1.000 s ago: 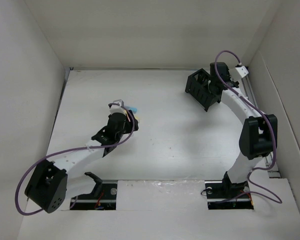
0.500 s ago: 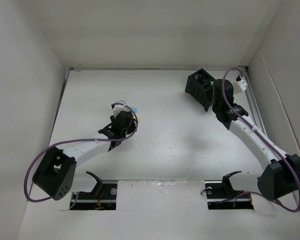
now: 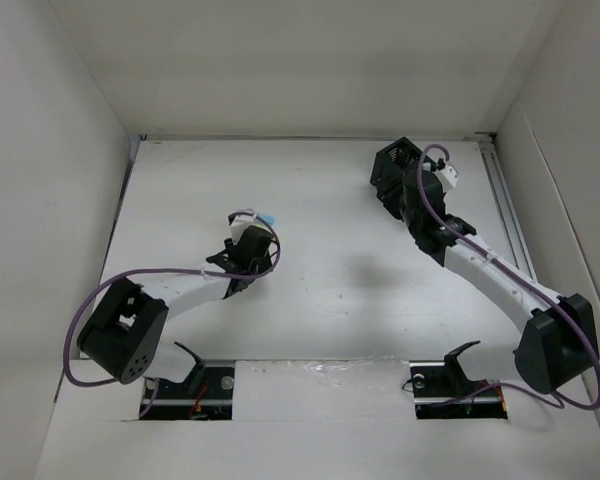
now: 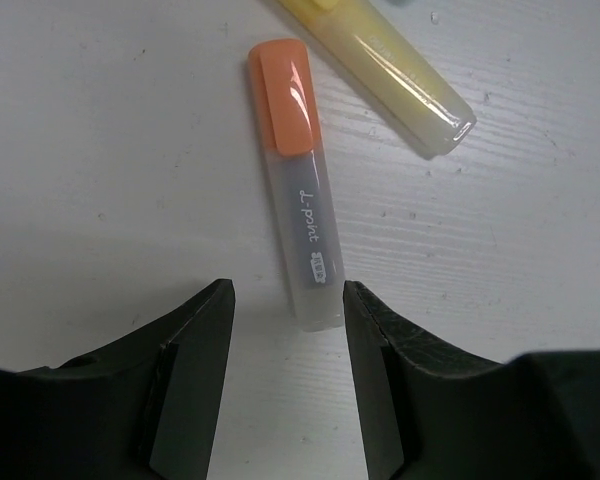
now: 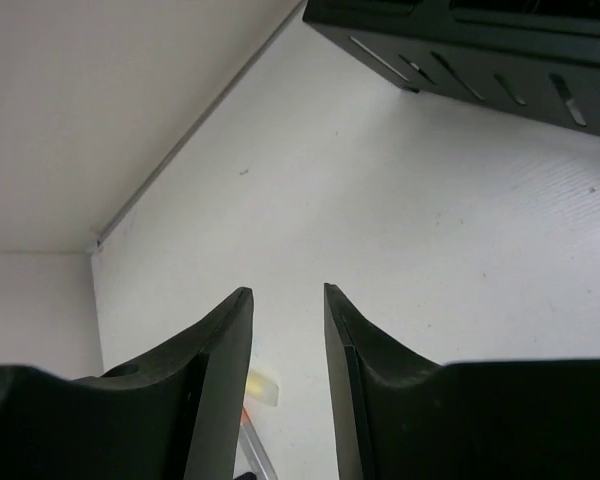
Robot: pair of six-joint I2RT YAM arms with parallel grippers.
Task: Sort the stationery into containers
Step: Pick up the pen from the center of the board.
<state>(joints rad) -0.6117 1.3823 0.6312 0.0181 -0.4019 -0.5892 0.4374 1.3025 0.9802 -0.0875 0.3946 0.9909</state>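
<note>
where the white table (image 3: 340, 290) meets its white walls (image 3: 50, 200) on the left, back and right, the edges box in the whole work area, and a wide bare stretch lies open in the middle between the two arms. the right arm (image 3: 490, 275) reaches along the right side toward the far right corner, where the black mesh organizer (image 3: 392, 170) sits near the back edge. the left arm (image 3: 180, 290) curves in from the near left. the right gripper (image 5: 287, 290) hangs just short of the organizer's slotted wall, its jaws a narrow gap apart with nothing between them. the left gripper (image 4: 285, 290) is low over the table left of centre, jaws apart and gripping nothing. the orange-capped marker (image 4: 300, 210) lies flat with its clear tail end just inside the fingertips, close against the right-hand finger; contact cannot be told. the yellow marker (image 4: 390, 70) lies just beyond it, apart. a pale blue marker tip (image 3: 269, 217) shows past the gripper.
</note>
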